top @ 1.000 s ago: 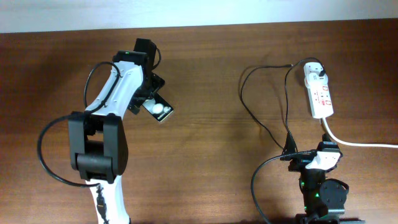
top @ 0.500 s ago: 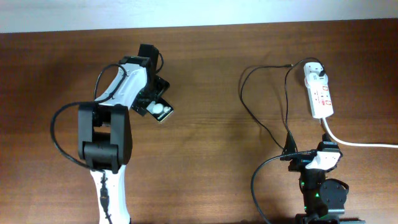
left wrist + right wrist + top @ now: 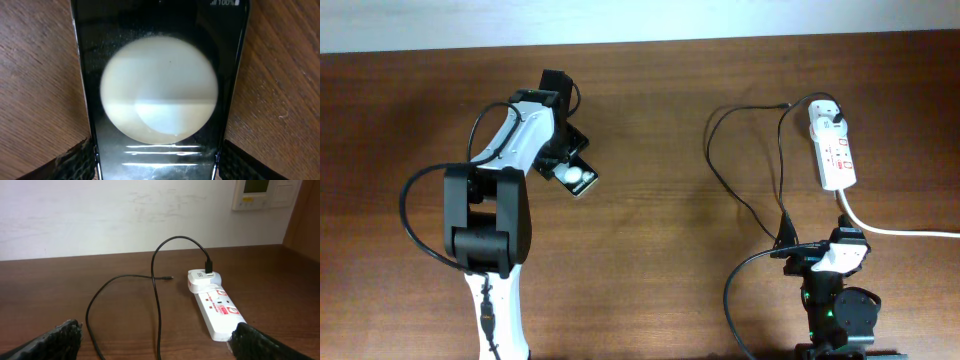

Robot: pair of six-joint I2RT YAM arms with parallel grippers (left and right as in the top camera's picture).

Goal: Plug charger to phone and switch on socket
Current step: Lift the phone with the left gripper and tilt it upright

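Posture of the left arm had changed since the earlier overhead frame: its links had folded closer in, while the left gripper (image 3: 157,162) remained over the phone (image 3: 580,180) in the upper left of that frame. Nothing else had shifted. We found its fingers (image 3: 75,160) standing either side of the phone, hard against its long edges; we could not tell whether they were pressing it. We judged that a pickup of the phone was in hand, with no plugging yet begun.

The right gripper (image 3: 160,342) was parked at lower right of the overhead frame, jaws spread wide and empty. The charger (image 3: 155,297) lay looped at centre right, its tip (image 3: 170,278) loose on the table (image 3: 650,250), near the socket (image 3: 835,150) in the upper right.

Phone and charger were well apart, and the bare wood between them left room to carry the phone across. The phone stood clear of the table's top edge. The cable passed just beside the right gripper, which we noted as a snag risk.
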